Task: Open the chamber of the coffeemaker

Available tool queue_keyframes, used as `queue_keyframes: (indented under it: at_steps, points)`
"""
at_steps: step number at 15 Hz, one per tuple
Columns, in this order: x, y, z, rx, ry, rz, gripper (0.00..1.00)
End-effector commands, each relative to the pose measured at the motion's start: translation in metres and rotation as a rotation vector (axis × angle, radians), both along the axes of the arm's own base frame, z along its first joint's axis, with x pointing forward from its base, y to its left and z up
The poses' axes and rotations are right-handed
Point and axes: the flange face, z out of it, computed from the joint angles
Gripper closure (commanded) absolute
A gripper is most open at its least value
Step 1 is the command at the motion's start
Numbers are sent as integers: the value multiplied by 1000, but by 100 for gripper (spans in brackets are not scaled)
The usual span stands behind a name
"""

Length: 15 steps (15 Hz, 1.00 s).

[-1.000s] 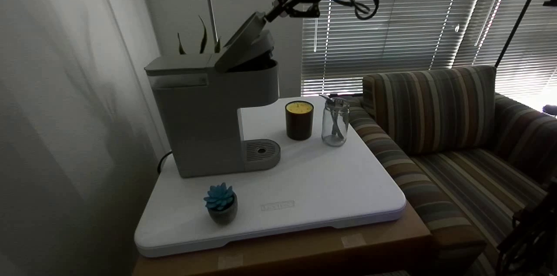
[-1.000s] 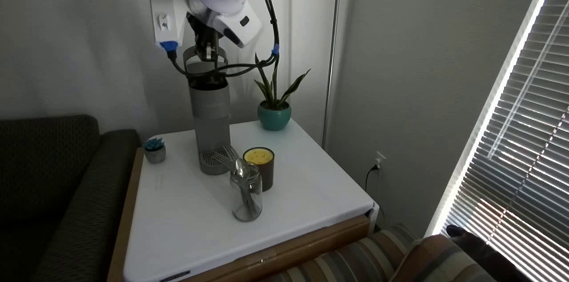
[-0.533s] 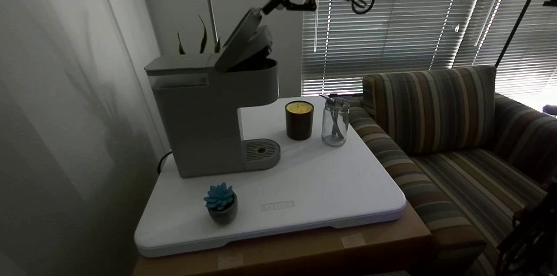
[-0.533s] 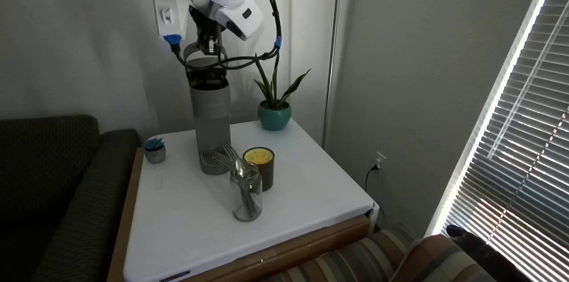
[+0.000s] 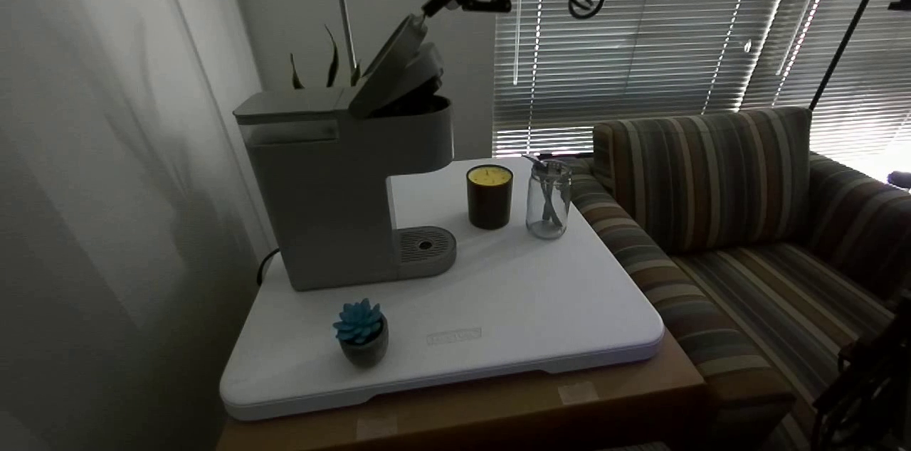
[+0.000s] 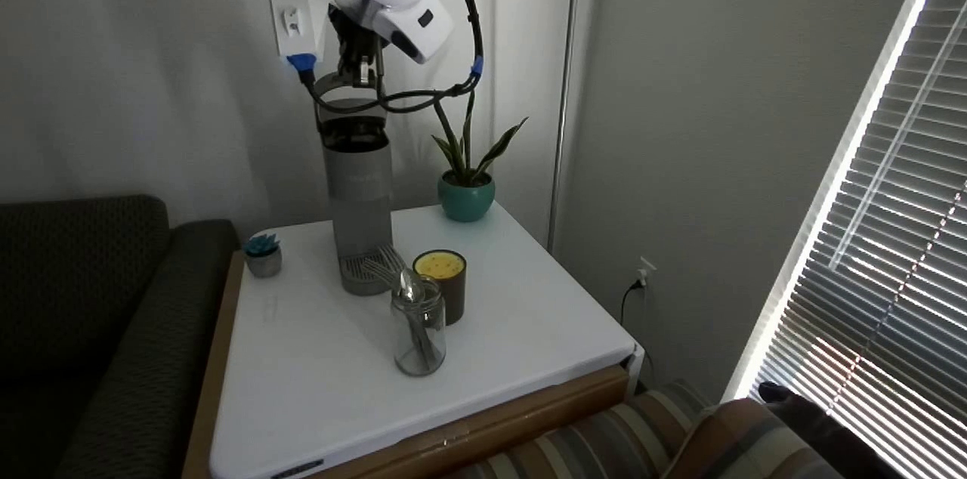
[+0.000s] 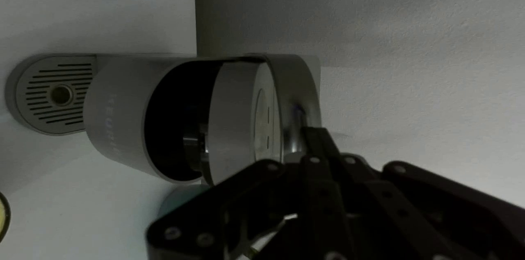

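The grey coffeemaker (image 5: 320, 202) stands on a white table and also shows in an exterior view (image 6: 361, 214) and the wrist view (image 7: 119, 116). Its chamber lid (image 5: 390, 70) is tilted up at a steep angle, with the dark opening showing beneath it. In the wrist view the lid's shiny curved front edge (image 7: 293, 83) faces me. My gripper (image 5: 428, 10) is shut, its fingertips (image 7: 318, 131) together at the lid's raised front edge. They appear to touch it; nothing shows between them. In an exterior view the gripper (image 6: 364, 75) is partly hidden behind cables.
A dark candle (image 5: 490, 196) and a glass jar with cutlery (image 5: 548, 202) stand in front of the coffeemaker. A small teal succulent (image 5: 361, 333) sits beside it. A green-potted plant (image 6: 466, 196) stands on its other side. A wall is behind the machine.
My gripper has moved up and back toward the machine's rear. The lid has risen a little more. The coffeemaker has shifted very slightly backward.
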Motion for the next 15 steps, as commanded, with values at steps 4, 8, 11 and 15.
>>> queue_keyframes:
  at_steps: [4, 8, 11, 15]
  points:
    - [11, 0, -2, 30, -14, 20, 100]
    - [12, 0, -1, 34, -18, 19, 100]
    - [15, 1, 1, 34, -25, 23, 100]
    - [21, 4, 6, 30, -39, 35, 100]
